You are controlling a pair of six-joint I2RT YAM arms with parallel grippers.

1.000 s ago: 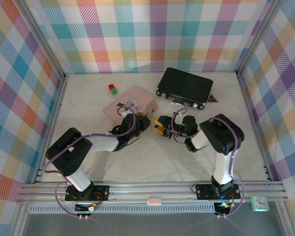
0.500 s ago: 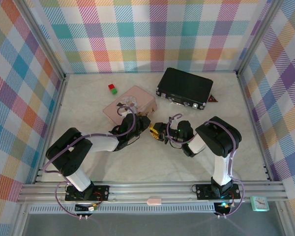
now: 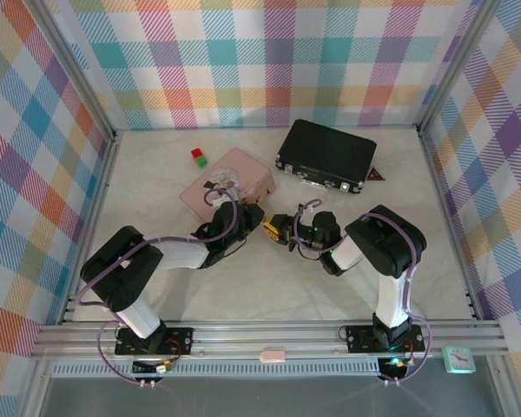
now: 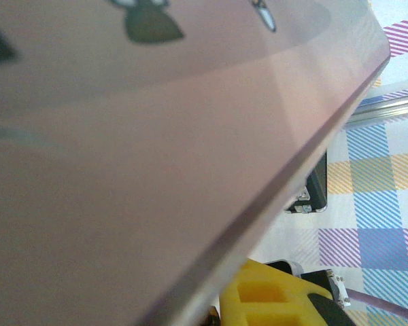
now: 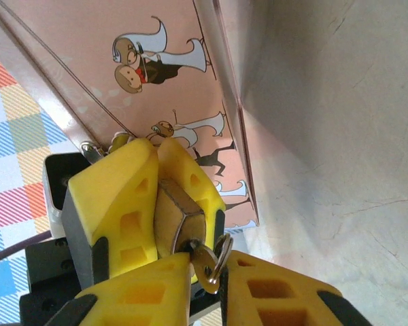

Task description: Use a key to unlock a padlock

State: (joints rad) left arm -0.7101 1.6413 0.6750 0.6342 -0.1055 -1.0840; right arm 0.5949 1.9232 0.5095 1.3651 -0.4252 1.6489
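Observation:
The brass padlock [image 5: 177, 217] is clamped between the yellow fingers [image 5: 115, 204] of my left gripper [image 3: 255, 218], just off the pink box's near corner. The small silvery key [image 5: 207, 261] with its ring sticks into the padlock's underside. My right gripper [image 5: 205, 275] is closing on the key, its yellow fingers at the bottom of the right wrist view. In the top view the two grippers meet tip to tip, the right gripper [image 3: 280, 228] coming from the right. The shackle is hidden. The left wrist view has a yellow finger [image 4: 272, 299] at the bottom edge.
The pink box [image 3: 230, 178] with cartoon figures lies right behind the grippers and looms close in the left wrist view [image 4: 156, 149]. A black case [image 3: 326, 155] with silver latches sits at the back right. Small red and green cubes [image 3: 197, 156] lie at the back left.
My right gripper has moved left and closed up against the left gripper. The pink box has shifted slightly to the left. The left arm has barely moved.

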